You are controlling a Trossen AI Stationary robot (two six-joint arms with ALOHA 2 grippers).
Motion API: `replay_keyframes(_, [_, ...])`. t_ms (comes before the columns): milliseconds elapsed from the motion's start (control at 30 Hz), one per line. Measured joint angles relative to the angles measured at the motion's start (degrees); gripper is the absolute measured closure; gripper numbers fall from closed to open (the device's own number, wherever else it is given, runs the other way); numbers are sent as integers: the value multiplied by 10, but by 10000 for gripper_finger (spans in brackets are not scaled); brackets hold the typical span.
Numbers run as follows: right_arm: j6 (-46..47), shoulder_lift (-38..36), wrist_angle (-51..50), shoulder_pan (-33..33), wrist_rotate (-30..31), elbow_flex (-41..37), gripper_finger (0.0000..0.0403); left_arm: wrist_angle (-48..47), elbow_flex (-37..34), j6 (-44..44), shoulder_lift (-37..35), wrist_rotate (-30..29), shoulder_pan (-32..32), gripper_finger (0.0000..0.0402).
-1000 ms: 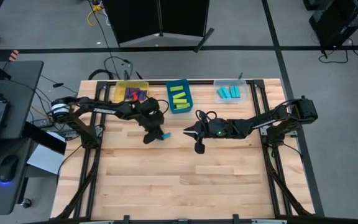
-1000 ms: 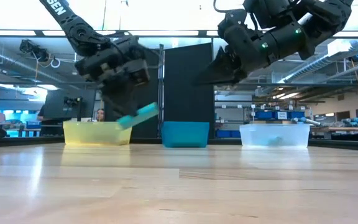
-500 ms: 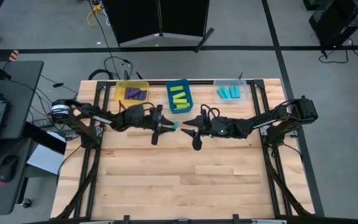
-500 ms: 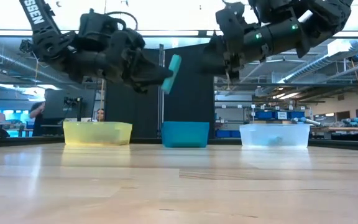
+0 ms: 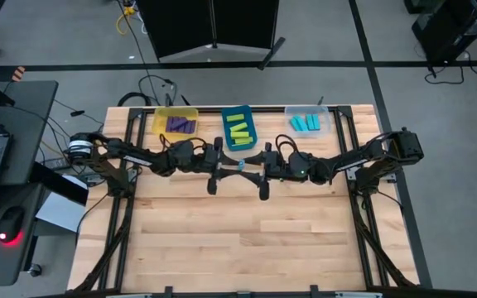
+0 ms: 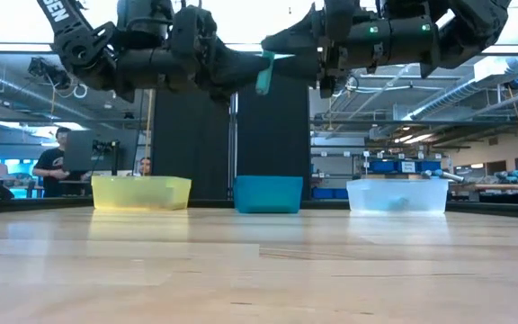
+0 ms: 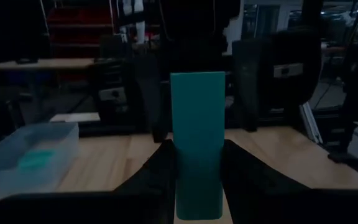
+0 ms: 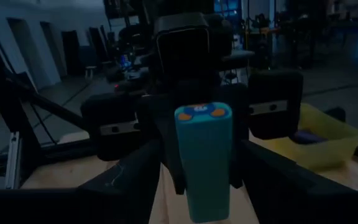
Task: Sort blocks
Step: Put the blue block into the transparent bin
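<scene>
Held high above the wooden slat surface [image 5: 222,240]: one smooth cyan block [image 6: 264,72], a rounded rectangular bar, pinched upright in the left claw [image 5: 222,165], fingers closed on its lower half. Facing it tip to tip, the right claw [image 5: 259,168], dark fingers [image 8: 135,174] spread wide either side of the block's free end, contact hard to make out. Beyond both claws along the surface's far edge: translucent yellow bin [image 5: 175,122] with purple blocks [image 5: 180,125], blue bin [image 5: 238,127] with lime blocks [image 5: 237,129], clear bin [image 5: 308,121] with cyan blocks [image 5: 305,124]. Under the claws, bare planks. Block counts blurred.
</scene>
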Motion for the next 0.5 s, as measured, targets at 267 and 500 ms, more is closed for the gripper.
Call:
replay_keyframes(267, [-26,0,19,0,-9,0,206,4,5,12,4,-6,0,302])
replay_keyframes(500, [-54,1,35,0,-6,0,282,13,8,10,11,-11,-1,302])
